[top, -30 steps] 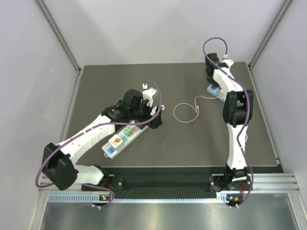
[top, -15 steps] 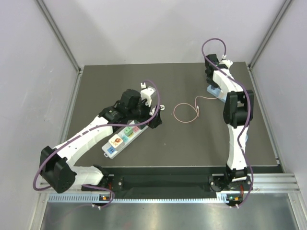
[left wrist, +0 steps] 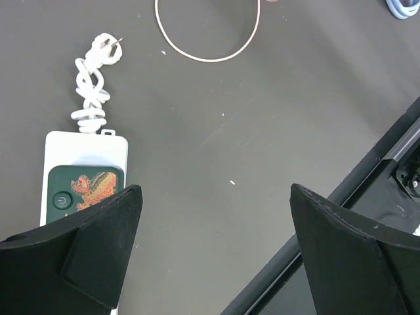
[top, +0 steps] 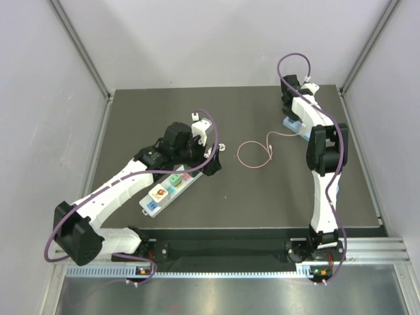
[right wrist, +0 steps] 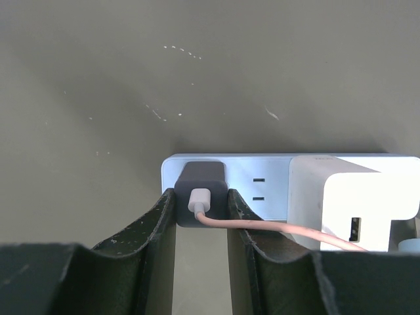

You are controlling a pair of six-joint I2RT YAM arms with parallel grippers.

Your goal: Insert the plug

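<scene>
The dark grey plug [right wrist: 201, 195] sits in the left end socket of a pale blue power strip [right wrist: 262, 187], with a pink cable [right wrist: 275, 230] leaving it to the right. My right gripper [right wrist: 201, 200] is shut on the plug, one finger against each side. From above, the right gripper [top: 294, 120] is over the strip [top: 289, 123] at the back right, and the cable forms a loop [top: 254, 155]. My left gripper [left wrist: 215, 190] is open and empty, just right of a white power strip [left wrist: 85, 147].
A white adapter [right wrist: 354, 200] fills the blue strip's right part, with a free socket between it and the plug. The white strip [top: 168, 188] carries coloured stickers, and its coiled white cord [left wrist: 95, 85] lies at its end. The table's front rail [left wrist: 367, 177] shows lower right.
My left arm has shifted slightly, its wrist a little up over the white strip. My right arm has barely moved.
</scene>
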